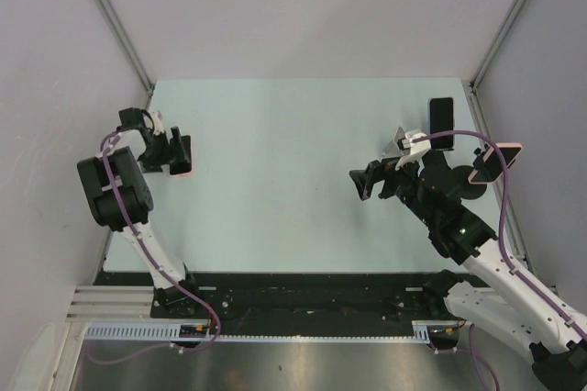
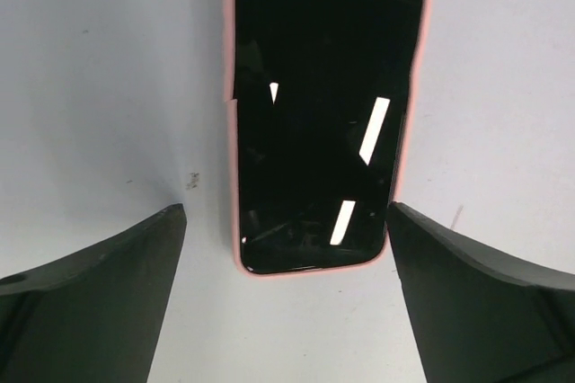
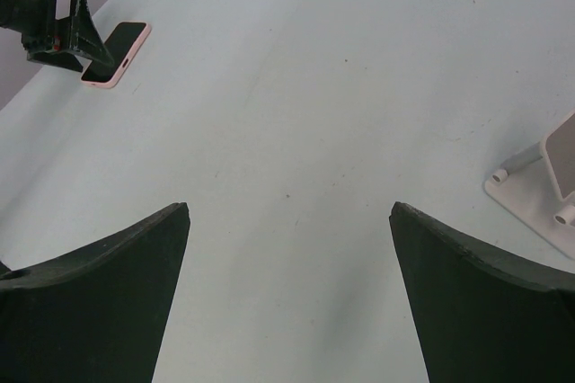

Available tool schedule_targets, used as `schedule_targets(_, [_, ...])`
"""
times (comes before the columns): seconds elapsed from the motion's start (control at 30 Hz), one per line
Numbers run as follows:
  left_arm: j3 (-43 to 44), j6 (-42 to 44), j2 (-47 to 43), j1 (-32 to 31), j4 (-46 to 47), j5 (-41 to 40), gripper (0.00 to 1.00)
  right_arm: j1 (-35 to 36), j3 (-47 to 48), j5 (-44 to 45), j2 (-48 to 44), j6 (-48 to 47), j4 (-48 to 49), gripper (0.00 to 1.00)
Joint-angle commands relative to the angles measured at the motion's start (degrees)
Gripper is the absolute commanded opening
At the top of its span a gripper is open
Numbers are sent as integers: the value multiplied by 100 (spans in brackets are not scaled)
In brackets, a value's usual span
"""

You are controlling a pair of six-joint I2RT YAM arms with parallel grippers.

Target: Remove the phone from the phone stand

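The phone has a black screen and a pink case and lies flat on the table at the far left. My left gripper is open, with its fingers on either side of the phone's near end and not touching it; it also shows in the top view. The white phone stand stands on the right side of the table with nothing on it, and its foot shows in the right wrist view. My right gripper is open and empty above bare table, left of the stand.
A black phone lies at the back right behind the stand. Another pink-edged phone sits at the table's right edge beside my right arm. The right wrist view shows the left gripper and the pink phone far off.
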Motion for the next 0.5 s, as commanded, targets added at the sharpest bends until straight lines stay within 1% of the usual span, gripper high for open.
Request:
schedule_targets(0.0, [97, 61, -304, -113, 4, -584, 100, -26, -26, -42, -14, -66, 247, 100])
schedule_targets(0.07, [71, 70, -348, -280, -5, -733, 100, -26, -34, -25, -5, -66, 247, 100])
schedule_targets(0.2, [9, 149, -471, -666, -5, -1443, 100, -26, -34, -7, 12, -57, 239, 100])
schedule_targets(0.23, [0, 184, -515, -806, 4, -1472, 100, -26, -34, -7, 12, -75, 239, 100])
schedule_targets(0.3, [-26, 202, -542, -904, -5, -1744, 100, -26, -34, -7, 12, -48, 230, 100])
schedule_targets(0.4, [-44, 184, -524, -974, 4, -1797, 100, -35, -34, 10, 21, -31, 212, 100])
schedule_targets(0.47, [-53, 184, -437, -1001, -5, -1973, 100, -26, -34, 10, 21, -22, 204, 99])
